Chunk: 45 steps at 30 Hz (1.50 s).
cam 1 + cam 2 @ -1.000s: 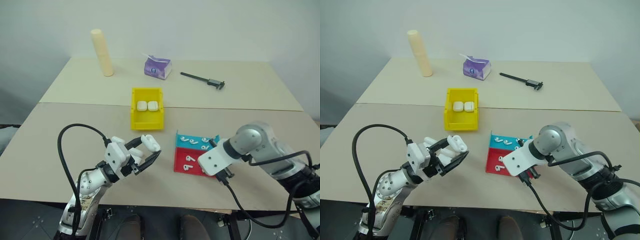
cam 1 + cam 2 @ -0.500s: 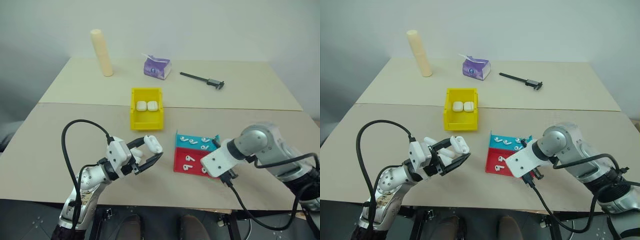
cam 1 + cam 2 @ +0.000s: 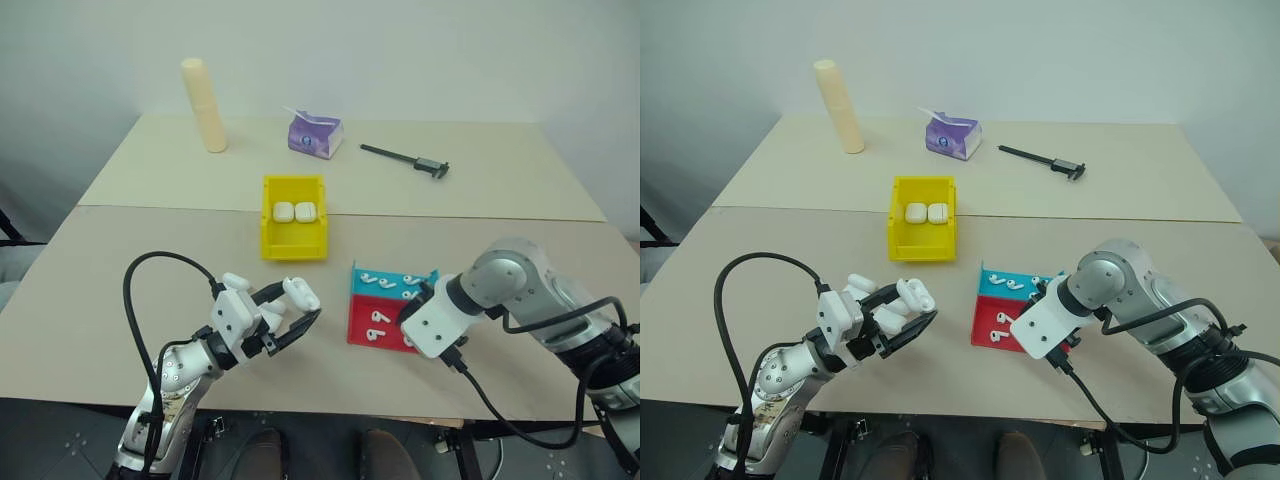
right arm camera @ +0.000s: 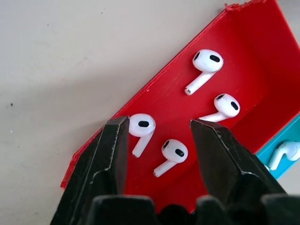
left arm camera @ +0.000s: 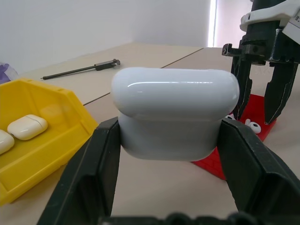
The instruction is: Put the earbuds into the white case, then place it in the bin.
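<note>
My left gripper (image 3: 299, 302) is shut on an open white case (image 5: 176, 93), holding it above the table's front left. My right gripper (image 4: 160, 123) points down, open, just over the red tray (image 4: 262, 51). Several earbuds lie in that tray. One earbud (image 4: 140, 126) lies by the inside of one finger and another earbud (image 4: 173, 151) lies between the fingers; neither is gripped. In the left wrist view the right gripper (image 5: 255, 117) stands beyond the case. The yellow bin (image 3: 295, 248) sits mid-table with two white cases (image 3: 294, 212) inside.
A teal tray (image 3: 385, 283) with more earbuds adjoins the red tray (image 3: 362, 322). At the back stand a cream cylinder (image 3: 205, 105), a purple pouch (image 3: 315, 134) and a black caliper (image 3: 405, 158). A seam crosses the table under the bin.
The right wrist has rolled a little over the red tray. The left gripper still holds the case in about the same place.
</note>
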Motion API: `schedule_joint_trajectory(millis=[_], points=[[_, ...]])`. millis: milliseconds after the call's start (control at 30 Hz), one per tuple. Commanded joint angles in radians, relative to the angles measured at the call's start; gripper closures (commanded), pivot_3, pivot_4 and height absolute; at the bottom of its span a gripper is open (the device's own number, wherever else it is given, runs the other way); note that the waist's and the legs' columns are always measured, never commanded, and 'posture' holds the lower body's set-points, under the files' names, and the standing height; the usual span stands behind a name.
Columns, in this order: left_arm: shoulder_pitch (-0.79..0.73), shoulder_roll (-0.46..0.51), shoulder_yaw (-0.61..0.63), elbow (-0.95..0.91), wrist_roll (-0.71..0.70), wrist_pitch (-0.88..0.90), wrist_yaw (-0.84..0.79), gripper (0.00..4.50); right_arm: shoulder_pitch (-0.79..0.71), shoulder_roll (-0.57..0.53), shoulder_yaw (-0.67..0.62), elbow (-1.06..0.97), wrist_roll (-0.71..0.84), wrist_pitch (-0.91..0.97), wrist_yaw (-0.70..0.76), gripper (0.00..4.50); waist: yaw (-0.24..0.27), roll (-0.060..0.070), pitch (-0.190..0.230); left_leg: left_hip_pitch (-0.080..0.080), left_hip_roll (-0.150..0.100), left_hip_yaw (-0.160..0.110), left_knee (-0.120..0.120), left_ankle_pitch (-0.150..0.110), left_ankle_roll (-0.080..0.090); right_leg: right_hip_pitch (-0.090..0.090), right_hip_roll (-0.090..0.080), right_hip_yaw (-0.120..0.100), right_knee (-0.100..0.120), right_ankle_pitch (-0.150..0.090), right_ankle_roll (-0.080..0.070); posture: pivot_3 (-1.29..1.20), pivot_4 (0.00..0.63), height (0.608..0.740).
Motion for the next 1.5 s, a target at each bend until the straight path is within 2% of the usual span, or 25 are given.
schedule_joint_trajectory(millis=[33,333,867,1000,1500], points=[[0.003,0.0,-0.001,-0.042,0.0,-0.003,0.011,1.72,-0.023,-0.009,0.0,-0.006,-0.005,0.011,0.031,1.96,0.0,0.0,0.0,0.0,0.0,0.0,0.0,0.0,0.0,0.0,0.0,0.0,0.0,0.0,0.0,0.0,0.15,0.74],[0.006,0.002,-0.009,-0.036,0.011,-0.007,0.017,1.72,-0.042,0.005,0.052,0.016,-0.079,0.022,0.04,1.96,0.0,0.0,0.0,0.0,0.0,0.0,0.0,0.0,0.0,0.0,0.0,0.0,0.0,0.0,0.0,0.0,0.15,0.74],[0.027,0.003,-0.012,-0.042,0.025,-0.012,0.028,1.72,-0.036,0.029,0.08,0.03,-0.103,0.03,0.04,1.96,0.0,0.0,0.0,0.0,0.0,0.0,0.0,0.0,0.0,0.0,0.0,0.0,0.0,0.0,0.0,0.0,0.15,0.74],[0.029,0.003,-0.012,-0.039,0.029,-0.013,0.029,1.72,-0.033,0.033,0.081,0.035,-0.11,0.027,0.031,2.84,0.0,0.0,0.0,0.0,0.0,0.0,0.0,0.0,0.0,0.0,0.0,0.0,0.0,0.0,0.0,0.0,0.15,0.74],[0.032,0.001,-0.013,-0.04,0.039,-0.014,0.033,1.72,-0.028,0.041,0.085,0.043,-0.118,0.0,0.023,2.84,0.0,0.0,0.0,0.0,0.0,0.0,0.0,0.0,0.0,0.0,0.0,0.0,0.0,0.0,0.0,0.0,0.15,0.74]])
